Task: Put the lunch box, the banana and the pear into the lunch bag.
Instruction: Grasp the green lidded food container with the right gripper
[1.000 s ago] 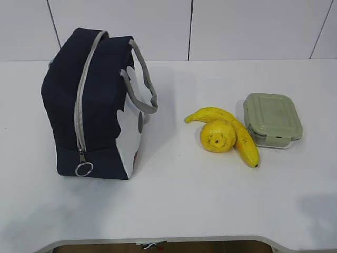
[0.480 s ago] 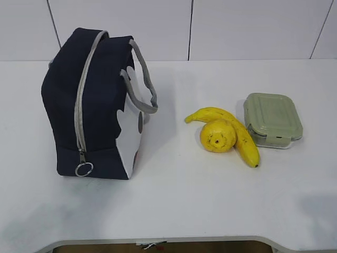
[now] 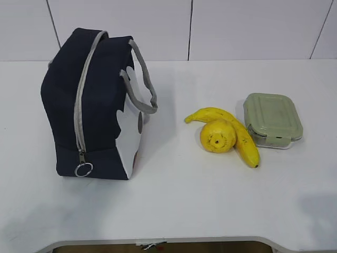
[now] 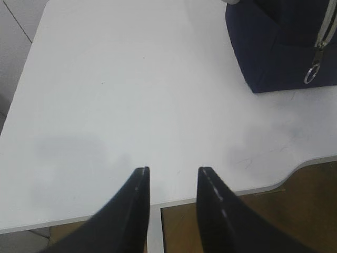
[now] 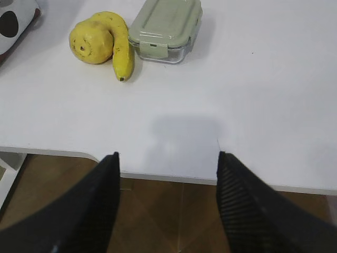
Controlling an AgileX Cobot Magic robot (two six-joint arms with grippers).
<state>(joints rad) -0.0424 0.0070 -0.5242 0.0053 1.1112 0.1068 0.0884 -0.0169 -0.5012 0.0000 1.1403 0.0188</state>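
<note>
The navy lunch bag (image 3: 92, 100) stands at the left of the table, its grey zipper closed and its ring pull (image 3: 83, 169) low at the front; its corner shows in the left wrist view (image 4: 284, 42). The pear (image 3: 217, 135) lies against the banana (image 3: 237, 132), and the green-lidded lunch box (image 3: 272, 118) sits just right of them. All three show in the right wrist view: pear (image 5: 90, 42), banana (image 5: 120, 45), lunch box (image 5: 166, 29). My left gripper (image 4: 172, 171) is open and empty over the table's front left edge. My right gripper (image 5: 167, 155) is wide open and empty at the front right edge.
The white table (image 3: 184, 195) has a curved front edge with brown floor below it (image 5: 174, 216). A white panelled wall (image 3: 237, 26) stands behind the table. Neither arm shows in the exterior view.
</note>
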